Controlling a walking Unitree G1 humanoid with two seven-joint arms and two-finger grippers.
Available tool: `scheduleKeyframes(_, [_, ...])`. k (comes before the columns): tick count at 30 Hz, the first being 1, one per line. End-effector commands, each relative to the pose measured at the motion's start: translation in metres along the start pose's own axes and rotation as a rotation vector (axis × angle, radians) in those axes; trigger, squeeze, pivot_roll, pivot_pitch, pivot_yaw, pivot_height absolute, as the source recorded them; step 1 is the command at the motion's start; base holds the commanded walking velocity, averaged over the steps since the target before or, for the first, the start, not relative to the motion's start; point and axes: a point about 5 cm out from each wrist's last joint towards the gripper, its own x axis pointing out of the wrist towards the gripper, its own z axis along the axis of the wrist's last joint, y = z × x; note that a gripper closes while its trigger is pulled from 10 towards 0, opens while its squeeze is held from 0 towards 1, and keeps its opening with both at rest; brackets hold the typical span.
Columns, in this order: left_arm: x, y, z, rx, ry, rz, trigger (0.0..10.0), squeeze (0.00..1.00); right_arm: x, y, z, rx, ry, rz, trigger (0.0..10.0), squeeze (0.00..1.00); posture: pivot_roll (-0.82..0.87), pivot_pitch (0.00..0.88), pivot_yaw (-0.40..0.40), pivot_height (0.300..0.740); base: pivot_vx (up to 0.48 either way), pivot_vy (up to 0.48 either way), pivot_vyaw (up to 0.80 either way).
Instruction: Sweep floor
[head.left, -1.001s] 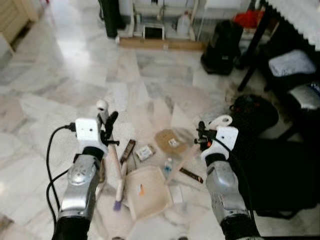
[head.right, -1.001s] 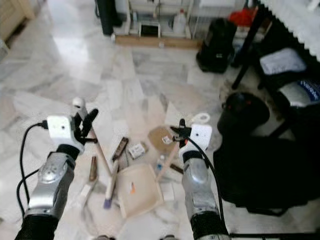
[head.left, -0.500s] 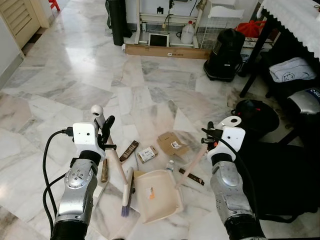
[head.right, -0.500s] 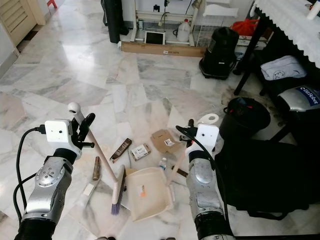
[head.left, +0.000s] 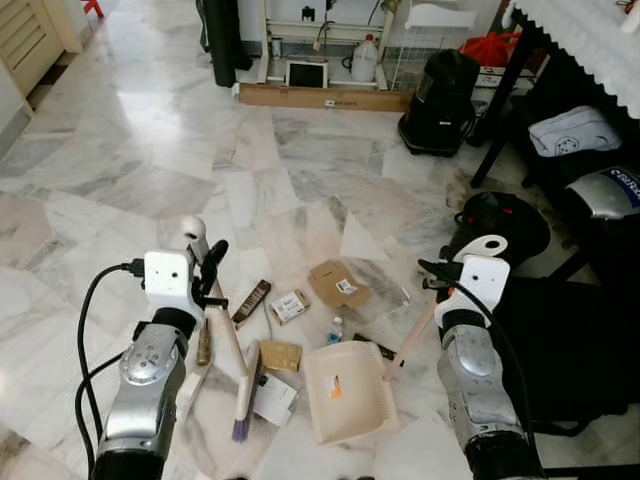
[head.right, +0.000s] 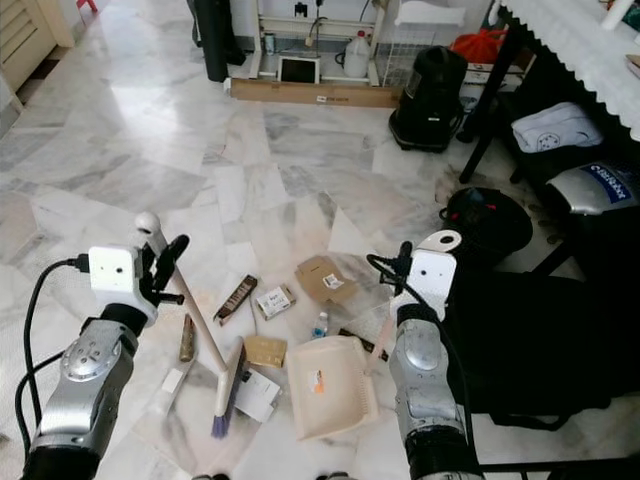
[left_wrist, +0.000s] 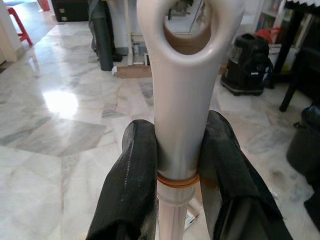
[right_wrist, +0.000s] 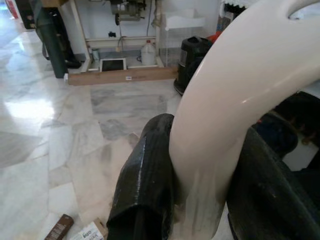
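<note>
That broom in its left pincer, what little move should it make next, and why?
Probably a short stroke pushing the broom rightward toward the dustpan held by the right pincer: a tan card and white paper lie between bristles and pan.

We stand on a polished marble floor (head.left: 150, 150) of grey and pinkish slabs, with a bright glare at the far left. Along the far wall we see a white shelf unit (head.left: 320, 30) and a long cardboard box (head.left: 325, 97). A black vacuum cleaner (head.left: 440, 88) sits far right, beside a dark surface with a white lace cloth (head.left: 590, 35).
</note>
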Motion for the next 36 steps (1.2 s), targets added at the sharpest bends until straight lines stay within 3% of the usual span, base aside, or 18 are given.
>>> scheduleKeyframes(1, [-0.003,0.003,0.005,0.047,-0.012,-0.008,10.0,0.0,-0.001,0.0,0.001,0.012,-0.015,-0.009,10.0,0.0,0.02,0.164,-0.069,0.74,0.0,0.0,0.0])
scheduleKeyframes(7, [-0.006,0.003,-0.004,0.051,0.022,-0.009,10.0,0.0,-0.001,-0.001,0.0,0.005,-0.014,-0.015,10.0,0.0,0.01,0.166,-0.067,0.74,0.0,0.0,0.0])
scheduleKeyframes(36, [-0.005,0.004,-0.004,0.085,0.044,-0.008,10.0,0.0,-0.009,-0.007,-0.023,-0.029,0.057,-0.075,10.0,0.0,0.03,0.187,-0.055,0.74,0.0,0.0,0.0])
